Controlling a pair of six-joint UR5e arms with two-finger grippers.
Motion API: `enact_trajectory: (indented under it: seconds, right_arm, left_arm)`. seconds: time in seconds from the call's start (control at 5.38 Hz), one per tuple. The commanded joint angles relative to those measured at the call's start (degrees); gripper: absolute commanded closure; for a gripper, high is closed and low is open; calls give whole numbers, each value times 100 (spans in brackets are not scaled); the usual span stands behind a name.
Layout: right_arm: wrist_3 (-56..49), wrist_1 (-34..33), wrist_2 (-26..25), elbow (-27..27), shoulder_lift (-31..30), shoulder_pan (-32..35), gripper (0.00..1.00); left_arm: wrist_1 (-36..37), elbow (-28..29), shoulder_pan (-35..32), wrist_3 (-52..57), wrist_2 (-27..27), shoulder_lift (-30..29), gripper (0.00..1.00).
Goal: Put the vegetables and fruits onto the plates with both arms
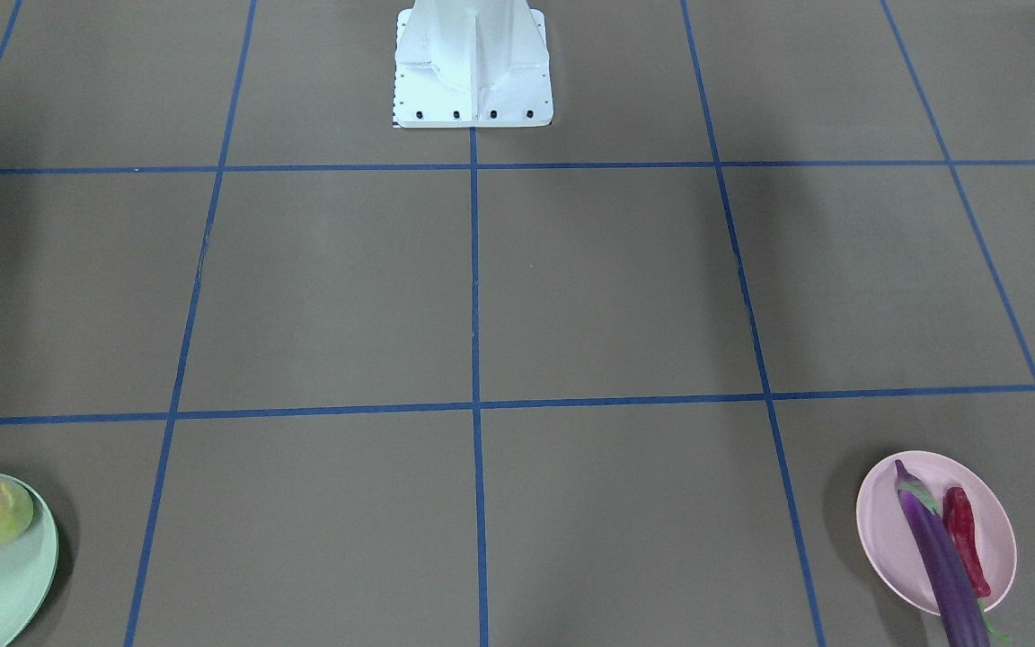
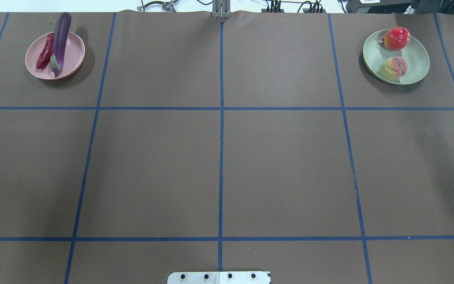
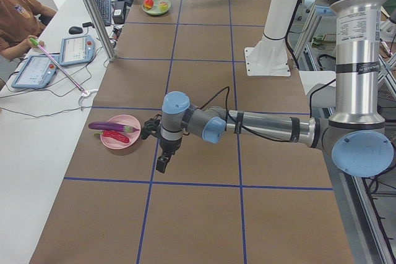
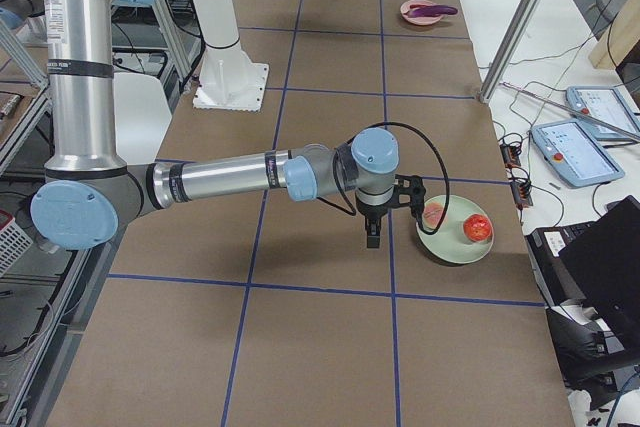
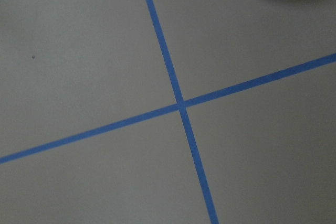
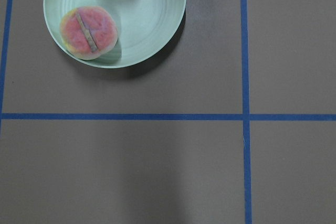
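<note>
Left gripper (image 3: 161, 166) hangs over the table (image 2: 282, 165) near the pink plate (image 2: 75, 53) holding eggplant (image 2: 60, 37) and chili pepper (image 2: 45, 55); right gripper (image 4: 372, 241) hangs beside the green plate (image 2: 418, 59) holding peach (image 2: 393, 68) and pomegranate (image 2: 396, 38). Both are open.

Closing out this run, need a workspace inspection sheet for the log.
Surface: brown table with a blue tape grid.
Job's things: eggplant and chili pepper on pink plate, eggplant overhanging the rim; peach and pomegranate on green plate.
Clutter: nothing seen.
Grippers: left gripper hangs beside pink plate, right gripper beside green plate; both open.
Cables: black cable loop at each wrist.
Surroundings: white pedestal; operator and teach pendants beside the table.
</note>
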Motion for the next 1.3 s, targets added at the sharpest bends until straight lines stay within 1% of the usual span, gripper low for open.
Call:
enact_trajectory:
  seconds: [0.0,0.19,0.37,0.56,0.93,1.11]
  right_arm:
    - [-2,-55,287,-18,-42,85,0]
    - [-11,-159,480,-18,-42,155,0]
    - [-20,-343,596,-18,-33,234,0]
    - [-124,-415,597,-87,-33,287,0]
    - [-1157,-424,527,-727,11,611,0]
    - [-1267,-590,387,-669,11,630,0]
  left_arm:
    - [1225,-130,-554,767,-415,-99,0]
    - [1512,-122,-635,841,-442,-135,0]
    - [1523,-61,-636,833,-442,-135,0]
    - [1523,-52,-636,824,-442,-153,0]
    - [1515,-8,-627,815,-442,-223,0]
    - [1523,10,-627,815,-433,-249,0]
